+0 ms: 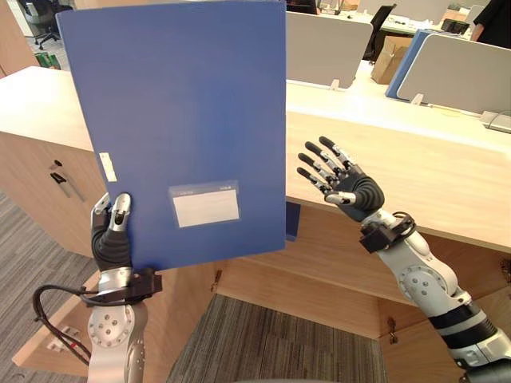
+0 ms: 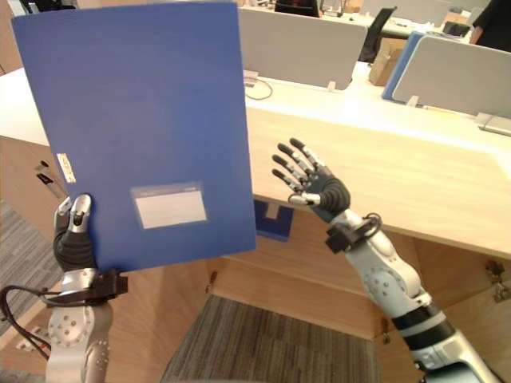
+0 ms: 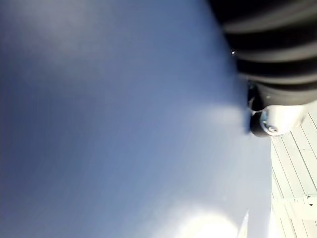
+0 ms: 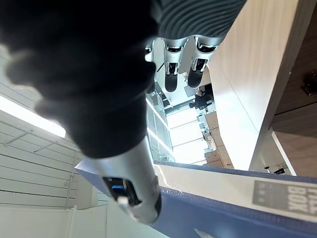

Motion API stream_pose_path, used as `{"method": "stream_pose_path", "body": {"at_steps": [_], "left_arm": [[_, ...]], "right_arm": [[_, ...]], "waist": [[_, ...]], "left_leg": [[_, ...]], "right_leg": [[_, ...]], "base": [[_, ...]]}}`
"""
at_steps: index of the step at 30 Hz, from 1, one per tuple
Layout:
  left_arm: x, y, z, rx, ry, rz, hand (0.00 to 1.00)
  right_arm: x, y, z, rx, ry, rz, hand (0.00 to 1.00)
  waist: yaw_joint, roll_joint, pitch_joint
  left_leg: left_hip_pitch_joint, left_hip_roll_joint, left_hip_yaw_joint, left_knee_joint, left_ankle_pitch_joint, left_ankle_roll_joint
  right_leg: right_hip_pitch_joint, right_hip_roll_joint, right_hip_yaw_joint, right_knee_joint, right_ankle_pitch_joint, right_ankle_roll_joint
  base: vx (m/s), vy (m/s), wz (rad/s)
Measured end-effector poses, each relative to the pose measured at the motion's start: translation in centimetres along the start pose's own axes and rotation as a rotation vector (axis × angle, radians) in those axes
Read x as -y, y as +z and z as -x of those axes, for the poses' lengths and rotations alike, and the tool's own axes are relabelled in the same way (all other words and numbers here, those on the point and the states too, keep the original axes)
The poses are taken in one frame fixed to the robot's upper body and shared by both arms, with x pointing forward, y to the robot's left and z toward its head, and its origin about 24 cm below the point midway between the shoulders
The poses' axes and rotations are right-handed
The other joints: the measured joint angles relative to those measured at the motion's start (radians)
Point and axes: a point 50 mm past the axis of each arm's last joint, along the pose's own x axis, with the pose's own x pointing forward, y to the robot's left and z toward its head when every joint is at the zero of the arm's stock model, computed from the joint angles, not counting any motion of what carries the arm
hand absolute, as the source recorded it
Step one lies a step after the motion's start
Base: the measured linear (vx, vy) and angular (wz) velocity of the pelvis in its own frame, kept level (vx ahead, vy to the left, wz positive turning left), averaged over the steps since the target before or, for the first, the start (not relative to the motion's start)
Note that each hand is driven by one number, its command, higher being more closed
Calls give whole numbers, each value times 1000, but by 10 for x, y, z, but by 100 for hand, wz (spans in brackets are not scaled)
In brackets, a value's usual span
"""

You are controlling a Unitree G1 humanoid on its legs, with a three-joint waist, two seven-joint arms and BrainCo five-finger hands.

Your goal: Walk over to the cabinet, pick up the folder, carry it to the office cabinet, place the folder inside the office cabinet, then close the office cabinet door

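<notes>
Fingers of the left hand (image 1: pixel 112 235), low on the robot's left, are closed on the bottom left corner of a large, flat, blue plastic folder (image 1: pixel 184 104). The thumb presses on the front face and the other fingers reach round behind the edge. The folder stands upright and is lifted clear of everything else. A white rectangular label (image 1: pixel 205 205) sits low on its front, and a small pale sticker (image 1: pixel 107 167) lies along its left edge. In the left wrist view the folder's blue face (image 3: pixel 114 119) lies right against the hand's dark ribbed cover.

To the right of the folder, and apart from it, the right hand (image 1: pixel 351 191) is raised with its fingers straight and spread, holding nothing. The palm is turned toward the folder.

Below and between the arms lies grey ribbed carpet (image 1: pixel 271 343). Just behind the hands runs a long light wooden cabinet (image 1: pixel 415 171) with a broad flat top. A small dark fitting (image 1: pixel 60 177) hangs on its front at the left. Under the top, beside the folder's lower right corner, a small blue item (image 2: pixel 274 221) sits in a recess; what it is I cannot tell.

Beyond the cabinet stand grey desk partition panels (image 1: pixel 327 48) and one blue panel (image 1: pixel 407 52). A brown cardboard box (image 1: pixel 390 57) is between them. A black office chair (image 1: pixel 40 20) stands at the far left, and a person in dark clothes (image 1: pixel 495 20) is at the far right.
</notes>
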Motion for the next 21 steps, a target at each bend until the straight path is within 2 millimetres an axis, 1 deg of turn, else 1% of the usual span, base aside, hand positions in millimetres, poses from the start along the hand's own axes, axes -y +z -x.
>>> {"method": "stream_pose_path", "body": {"at_steps": [5, 11, 14, 15, 18, 21], "left_arm": [[7, 4, 0, 12, -31, 48, 100], [14, 2, 1, 2, -60, 86, 100], [19, 1, 2, -6, -79, 105, 100], [19, 1, 2, -6, -76, 111, 100], [18, 1, 2, -9, -58, 138, 100], [16, 2, 2, 0, -35, 142, 100]], "right_arm": [[-1, -2, -1, 2, 3, -13, 0], [-5, -5, -4, -13, 21, -18, 0], [-16, -11, -15, -43, 78, -24, 0], [-16, -9, -17, -37, 82, -19, 0], [-24, 4, -32, -3, 135, 15, 0], [-36, 15, -43, 27, 207, 46, 0]], "waist": [[1, 0, -3], [5, 0, -15], [5, 0, -16], [7, 0, -16], [10, 0, -17], [13, 0, -18]], "left_leg": [[0, -1, -3, -6, 4, 1], [1, -3, -6, -14, 9, 2], [1, -2, -6, -14, 11, 2], [1, -2, -6, -14, 11, 2], [0, -2, -6, -14, 12, 2], [-1, -2, -6, -15, 12, 2]], "right_leg": [[0, -1, -4, 0, 0, 0], [-1, -1, -7, -1, 0, 0], [-1, 0, -6, -1, 0, 0], [-2, 0, -6, -1, 0, 0], [-1, 0, -6, -2, 0, 0], [-1, 1, -6, -5, 1, 0]], "base": [[0, 0, 1], [0, 0, 2], [0, 0, 0], [0, 0, 0], [0, 0, 0], [0, 0, 0]]}}
